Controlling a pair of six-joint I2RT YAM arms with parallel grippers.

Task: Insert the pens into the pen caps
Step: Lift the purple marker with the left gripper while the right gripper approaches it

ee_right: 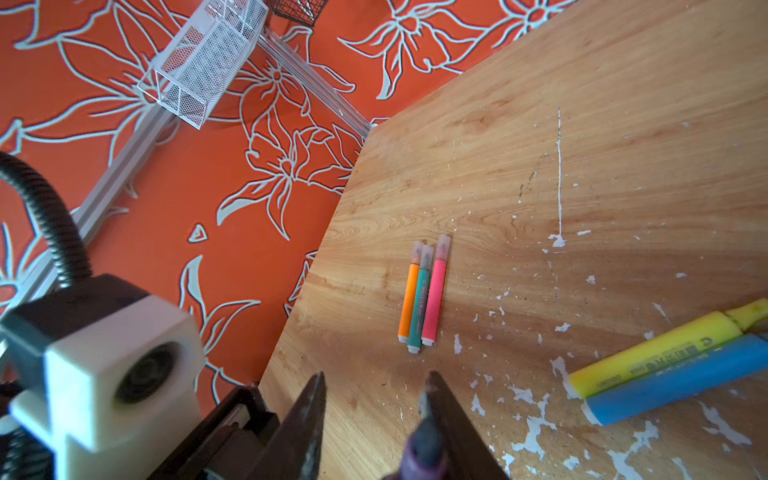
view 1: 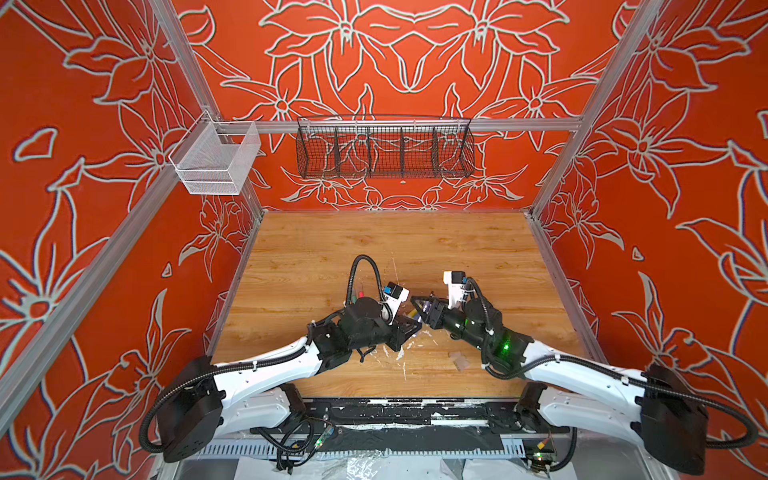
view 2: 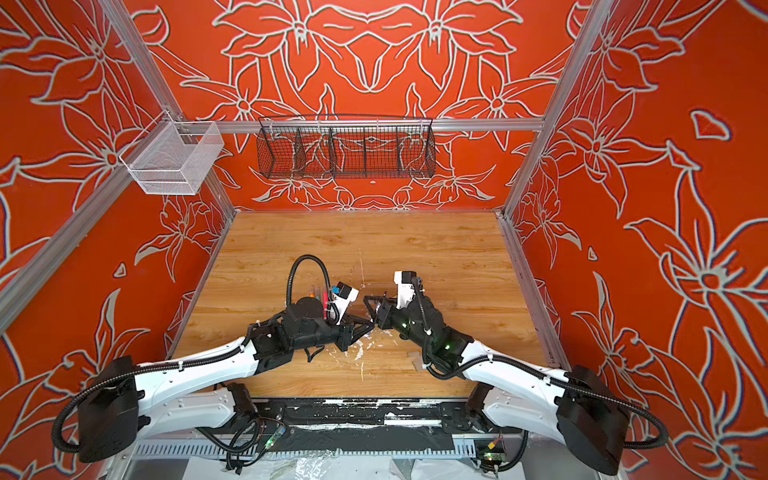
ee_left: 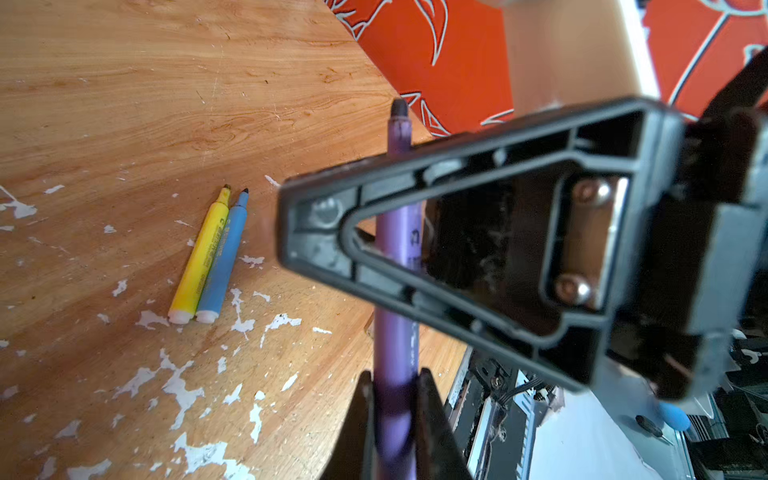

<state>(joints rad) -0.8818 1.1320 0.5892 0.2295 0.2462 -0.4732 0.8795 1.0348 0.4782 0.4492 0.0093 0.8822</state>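
My left gripper [ee_left: 395,374] is shut on the purple pen [ee_left: 397,266], which has no cap and shows its dark tip. In both top views the two grippers meet mid-table, left gripper [view 1: 415,328] just below right gripper [view 1: 417,309]. The right gripper [ee_right: 376,376] stands open around the purple pen's tip [ee_right: 424,444], which lies against one finger. Yellow pen [ee_right: 656,349] and blue pen [ee_right: 681,378] lie side by side uncapped. The orange pen [ee_right: 409,299], green pen [ee_right: 420,303] and pink pen [ee_right: 434,291] lie together, each wearing a clear pen cap [ee_right: 443,245].
A white mesh basket [view 1: 216,162] hangs on the left rail and a black wire basket [view 1: 384,147] on the back rail. White paint flecks [ee_left: 178,386] dot the wooden table [view 1: 415,241]. The left arm's wrist camera [ee_right: 112,374] sits close beside my right gripper.
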